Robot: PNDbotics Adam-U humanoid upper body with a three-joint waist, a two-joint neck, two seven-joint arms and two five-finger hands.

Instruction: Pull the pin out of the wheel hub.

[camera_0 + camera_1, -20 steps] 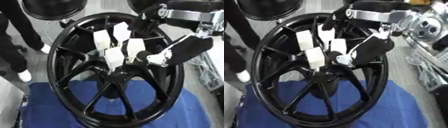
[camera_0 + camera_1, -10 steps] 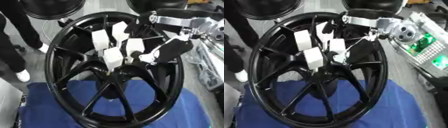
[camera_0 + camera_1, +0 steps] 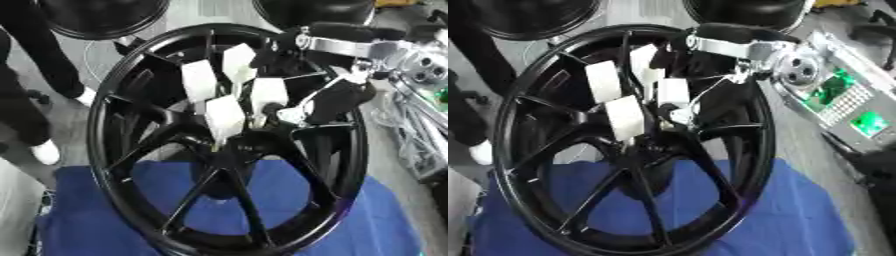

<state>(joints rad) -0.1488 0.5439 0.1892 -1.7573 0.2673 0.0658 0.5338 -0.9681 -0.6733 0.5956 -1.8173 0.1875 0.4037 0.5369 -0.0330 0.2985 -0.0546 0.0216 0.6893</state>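
A large black wheel [image 3: 166,150] with thin spokes stands tilted on a blue cloth [image 3: 367,220] that covers the bench. Its hub [image 3: 229,150] sits near the middle of both views, where the spokes meet.

The right hand [image 3: 254,95] reaches in from the upper right, its black and silver arm [image 3: 350,45] crossing over the rim. The hand is over the hub, beside four pale blocks that sit among the spokes at the centre. The lowest block sits just above the hub, touching or nearly touching it. Whether the fingers are pinching anything there I cannot tell, since the blocks cover the spot.

The pin itself cannot be made out; if it is in the hub, it lies hidden behind the blocks and dark spokes.

The left hand shows in neither view.

Beside the wheel on the right is my grey right forearm with green lit panels. Two more dark wheels [image 3: 96,17] stand at the far edge.
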